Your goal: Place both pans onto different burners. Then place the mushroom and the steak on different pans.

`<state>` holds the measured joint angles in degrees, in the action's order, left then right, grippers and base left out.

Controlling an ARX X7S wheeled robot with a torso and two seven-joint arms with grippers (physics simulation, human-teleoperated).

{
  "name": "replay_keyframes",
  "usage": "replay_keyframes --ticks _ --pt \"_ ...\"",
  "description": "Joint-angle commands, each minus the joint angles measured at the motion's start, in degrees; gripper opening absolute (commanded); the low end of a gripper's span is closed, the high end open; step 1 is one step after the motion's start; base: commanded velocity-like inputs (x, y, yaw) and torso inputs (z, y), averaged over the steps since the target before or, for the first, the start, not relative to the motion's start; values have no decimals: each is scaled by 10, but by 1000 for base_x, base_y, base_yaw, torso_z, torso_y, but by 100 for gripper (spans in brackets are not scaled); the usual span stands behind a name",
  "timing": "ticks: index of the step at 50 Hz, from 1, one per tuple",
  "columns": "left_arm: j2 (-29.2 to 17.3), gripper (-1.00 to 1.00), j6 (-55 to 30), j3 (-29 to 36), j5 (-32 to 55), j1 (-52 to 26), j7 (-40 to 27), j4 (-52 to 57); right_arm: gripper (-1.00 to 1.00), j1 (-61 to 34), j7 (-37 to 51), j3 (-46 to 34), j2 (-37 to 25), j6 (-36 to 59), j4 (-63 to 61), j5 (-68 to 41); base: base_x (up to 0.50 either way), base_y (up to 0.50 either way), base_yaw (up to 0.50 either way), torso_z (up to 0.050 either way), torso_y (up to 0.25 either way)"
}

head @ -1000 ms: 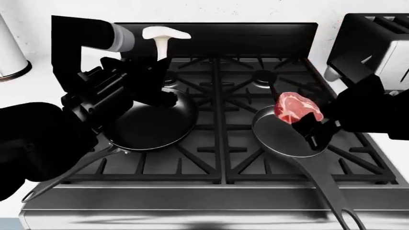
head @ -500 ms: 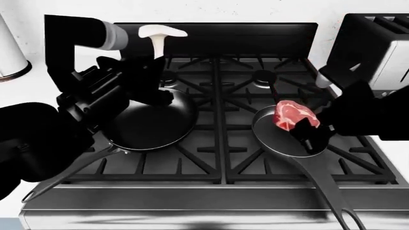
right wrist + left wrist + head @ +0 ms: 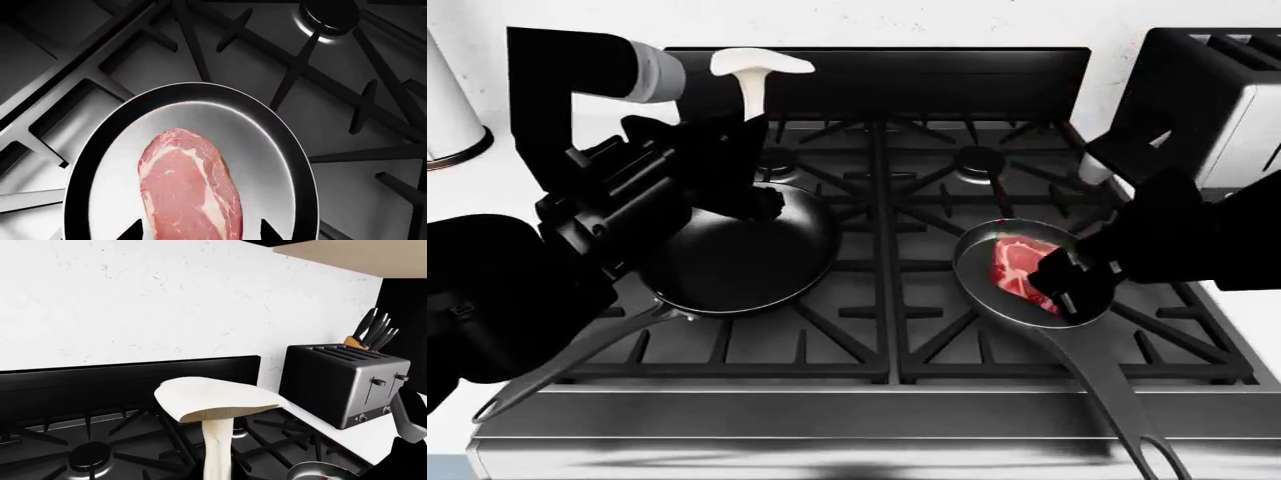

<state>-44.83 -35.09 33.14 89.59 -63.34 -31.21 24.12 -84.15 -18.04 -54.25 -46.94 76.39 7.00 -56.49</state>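
Observation:
The larger pan [image 3: 741, 255] sits on the stove's front left grate, and the smaller, greyer pan [image 3: 977, 282] on the front right one. My left gripper [image 3: 747, 128] is shut on the stem of the pale mushroom [image 3: 754, 68] [image 3: 213, 400] and holds it upright above the far rim of the larger pan. The steak [image 3: 1014, 268] [image 3: 190, 190] lies inside the smaller pan [image 3: 293, 165]. My right gripper [image 3: 1070, 285] [image 3: 200, 234] stands open around it, with gaps showing on both sides of the meat. The rear burners [image 3: 978, 160] [image 3: 90, 457] are uncovered.
A black toaster [image 3: 1214, 80] [image 3: 343, 385] stands right of the stove, with a knife block [image 3: 373, 332] behind it. A white cylinder [image 3: 447, 110] stands at the far left. Both pan handles [image 3: 561, 365] [image 3: 1108, 390] reach toward the stove's front edge.
The steak has gone down from above the smaller pan into it, and the right fingers now stand apart from it. The left arm has shifted slightly left and up with the mushroom.

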Motion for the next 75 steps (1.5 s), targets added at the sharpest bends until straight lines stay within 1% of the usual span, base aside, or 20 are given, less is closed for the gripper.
replay_keyframes --ticks 1,15,22,27,35,40,44,48,56,61,67,69,73,75 --pt "-2 -100 1 -1 4 -1 -2 4 100 -10 -2 0 -2 6 -7 -3 0 0 0 0 0" --pt "-8 -100 -1 -3 8 -1 -5 11 100 -19 20 28 -18 16 -38 -28 0 0 0 0 1" --pt "-8 -100 -2 -2 6 -1 -4 11 100 -24 52 72 -45 21 -91 -69 0 0 0 0 0" --pt "-6 -100 -3 0 4 -1 -4 11 100 -7 89 110 -71 15 -134 -105 0 0 0 0 0" --pt "-3 -100 -4 5 -3 1 -1 6 100 33 148 168 -108 -29 -204 -153 0 0 0 0 0" --pt "-6 -100 -9 8 -8 -2 -4 -3 100 87 194 205 -143 -84 -270 -176 0 0 0 0 0" --pt "-10 -100 -28 19 -12 -12 2 -19 100 127 236 226 -167 -118 -320 -195 0 0 0 0 0" --pt "-15 -100 -60 34 -7 -30 3 -47 100 150 254 235 -179 -137 -365 -214 0 0 0 0 0" --pt "-35 -100 -109 53 13 -48 -4 -57 100 168 242 226 -166 -156 -395 -199 0 0 0 0 0" --pt "-29 -100 -134 62 40 -63 5 -116 100 183 226 222 -167 -174 -400 -183 0 0 0 0 0" --pt "-24 -100 -152 69 48 -76 11 -138 100 197 223 225 -177 -187 -410 -182 0 0 0 0 0" --pt "-22 -100 -159 68 69 -81 15 -152 100 203 224 227 -181 -192 -414 -185 0 0 0 0 0" --pt "-20 -100 -173 74 68 -95 19 -171 100 210 225 230 -187 -198 -422 -190 0 0 0 0 0" --pt "-22 -100 -181 73 85 -99 19 -177 100 214 225 232 -188 -204 -426 -189 0 0 0 0 0"
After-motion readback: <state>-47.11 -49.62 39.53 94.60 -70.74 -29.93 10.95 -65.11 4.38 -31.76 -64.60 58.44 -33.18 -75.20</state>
